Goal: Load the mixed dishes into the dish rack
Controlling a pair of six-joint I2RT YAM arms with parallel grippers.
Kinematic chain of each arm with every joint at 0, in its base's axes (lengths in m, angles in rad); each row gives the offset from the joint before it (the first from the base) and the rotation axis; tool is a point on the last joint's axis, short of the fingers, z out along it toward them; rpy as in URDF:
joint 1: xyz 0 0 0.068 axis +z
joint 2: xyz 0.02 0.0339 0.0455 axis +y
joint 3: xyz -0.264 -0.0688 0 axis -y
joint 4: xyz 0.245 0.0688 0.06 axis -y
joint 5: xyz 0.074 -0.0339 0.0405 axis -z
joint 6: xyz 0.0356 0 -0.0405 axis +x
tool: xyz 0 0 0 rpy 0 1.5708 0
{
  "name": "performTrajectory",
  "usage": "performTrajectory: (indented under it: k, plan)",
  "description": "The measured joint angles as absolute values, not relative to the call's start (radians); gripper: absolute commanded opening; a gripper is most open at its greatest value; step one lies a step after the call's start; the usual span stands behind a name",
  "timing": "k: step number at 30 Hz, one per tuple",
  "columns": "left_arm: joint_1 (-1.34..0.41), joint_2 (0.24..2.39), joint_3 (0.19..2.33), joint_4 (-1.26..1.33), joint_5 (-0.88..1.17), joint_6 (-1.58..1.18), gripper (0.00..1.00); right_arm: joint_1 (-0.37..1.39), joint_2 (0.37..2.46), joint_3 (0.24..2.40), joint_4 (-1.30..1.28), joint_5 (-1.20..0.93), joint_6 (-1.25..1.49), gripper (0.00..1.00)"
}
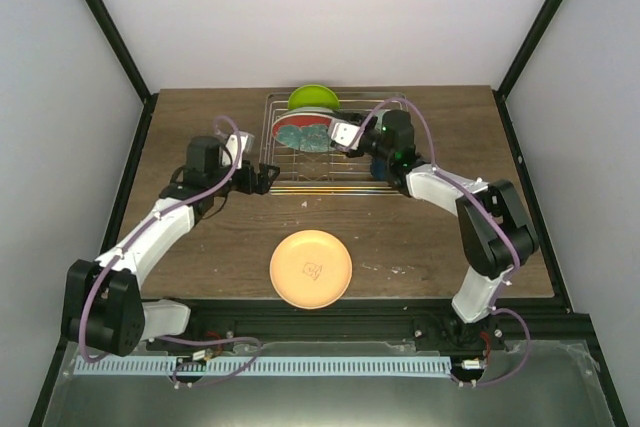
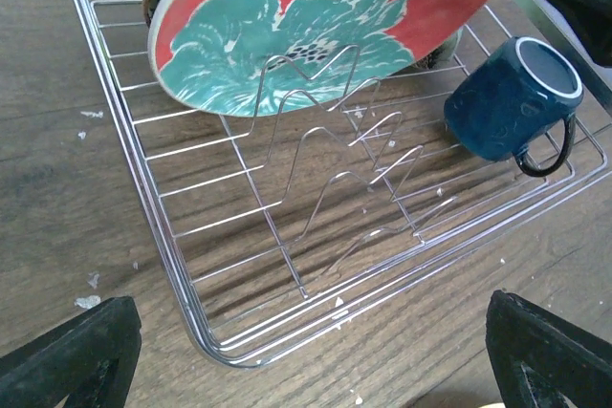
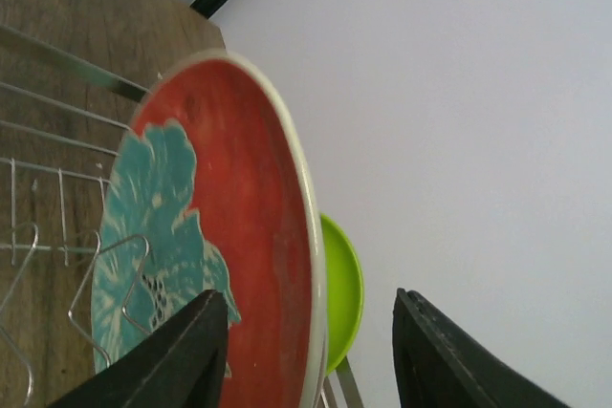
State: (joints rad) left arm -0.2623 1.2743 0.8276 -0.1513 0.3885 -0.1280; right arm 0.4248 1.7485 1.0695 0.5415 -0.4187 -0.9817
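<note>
"Black fingertips (image 2: 72, 355) of the left gripper (image 2: 313, 358) fill both lower corners of its wrist view. They are spread wide, with only the near corner of the dish rack (image 2: 182, 265) and the wooden table (image 2: 38, 140) between them."

"What lies ahead of them?"

"The red plate with teal floral pattern (image 2: 382, 7) leans tilted on the upright dividers, ahead of the left-hand finger. The small dark-blue mug (image 2: 502, 97) stands upside down on the rack floor ahead of the right-hand finger, handle turned toward the fingers."

"And the right gripper (image 3: 311, 360)?"

"Its fingers stand partly apart. The red plate's rim runs up through the gap — one finger overlaps the plate's face, though contact cannot be told, and the other is clear of it. The lime-green plate (image 3: 344, 284) stands just behind the red one, past the fingertips."

"The peach-tan plate (image 1: 310, 268)?"

"It lies flat on the table outside the rack — well back from both grippers, between the two arms."
</note>
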Motion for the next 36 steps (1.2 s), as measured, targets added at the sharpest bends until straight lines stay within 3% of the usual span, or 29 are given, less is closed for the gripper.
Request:
performTrajectory:
  k: [3,5,11,16,25,36]
  plan:
    - [-0.262,1.274,0.819,-0.151,0.39,-0.136,1.0,0.429,1.725,1.05,0.553,-0.424,-0.966,0.68]
    - [-0.262,1.274,0.814,-0.151,0.389,-0.146,1.0,0.435,1.697,1.036,0.535,-0.434,-0.965,0.71]
    - [-0.262,1.232,0.773,-0.15,0.377,-0.184,1.0,0.498,1.586,0.982,0.482,-0.387,-0.932,0.73]
    - [-0.284,1.139,0.718,-0.154,0.358,-0.22,1.0,0.594,1.468,0.904,0.439,-0.299,-0.814,0.67]
    - [-0.463,1.117,0.66,-0.22,0.273,-0.351,1.0,0.676,1.426,1.063,0.083,-0.097,-0.236,0.69]
    - [-0.681,1.07,0.489,-0.347,0.087,-0.537,1.0,0.69,1.308,0.944,-0.342,0.039,0.287,0.7]
